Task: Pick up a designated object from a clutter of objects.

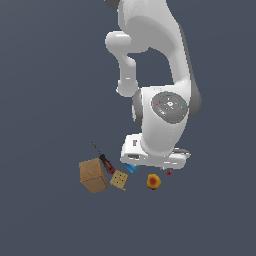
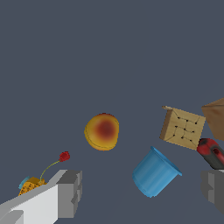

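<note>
The designated object, a yellow-orange ball with a red patch, lies on the grey floor and also shows in the exterior view. The clutter sits to the exterior view's left of the ball: blue cup, tan cracker square, brown cube, red-black tool. My gripper is open, with its grey fingers wide apart and nothing held. It hovers above the cup and ball. The white hand hides the fingertips in the exterior view and partly covers the cup.
A small red cherry-like bead on a thin stem lies beside one finger, joined to an orange speckled piece. In the exterior view the bead sits just to the right of the ball. Dark grey floor surrounds everything.
</note>
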You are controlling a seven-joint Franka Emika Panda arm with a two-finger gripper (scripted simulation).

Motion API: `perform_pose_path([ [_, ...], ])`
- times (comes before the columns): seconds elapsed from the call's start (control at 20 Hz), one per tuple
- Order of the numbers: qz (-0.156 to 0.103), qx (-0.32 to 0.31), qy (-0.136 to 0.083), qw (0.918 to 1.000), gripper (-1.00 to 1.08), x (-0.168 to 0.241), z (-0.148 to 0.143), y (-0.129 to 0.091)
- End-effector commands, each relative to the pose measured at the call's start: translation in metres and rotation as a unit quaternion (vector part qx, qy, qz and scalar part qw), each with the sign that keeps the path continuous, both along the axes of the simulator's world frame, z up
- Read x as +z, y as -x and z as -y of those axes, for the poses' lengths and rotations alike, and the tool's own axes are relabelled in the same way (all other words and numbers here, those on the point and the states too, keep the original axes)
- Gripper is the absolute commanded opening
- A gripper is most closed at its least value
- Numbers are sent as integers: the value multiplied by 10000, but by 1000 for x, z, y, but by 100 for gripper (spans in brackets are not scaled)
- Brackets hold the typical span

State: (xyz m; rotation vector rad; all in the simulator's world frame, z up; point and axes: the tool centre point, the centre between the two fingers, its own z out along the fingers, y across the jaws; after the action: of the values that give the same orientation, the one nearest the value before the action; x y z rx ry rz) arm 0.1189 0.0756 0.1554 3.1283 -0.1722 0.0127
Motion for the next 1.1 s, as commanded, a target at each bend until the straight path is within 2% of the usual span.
perform_pose_path([
  [0.0,-6,-66,-14,10000,100,-20,-9,-7],
  [0.4,-31,-194,-40,9998,100,-61,-29,-16],
  [1.05,-43,-216,-44,9997,100,-84,-33,-17],
])
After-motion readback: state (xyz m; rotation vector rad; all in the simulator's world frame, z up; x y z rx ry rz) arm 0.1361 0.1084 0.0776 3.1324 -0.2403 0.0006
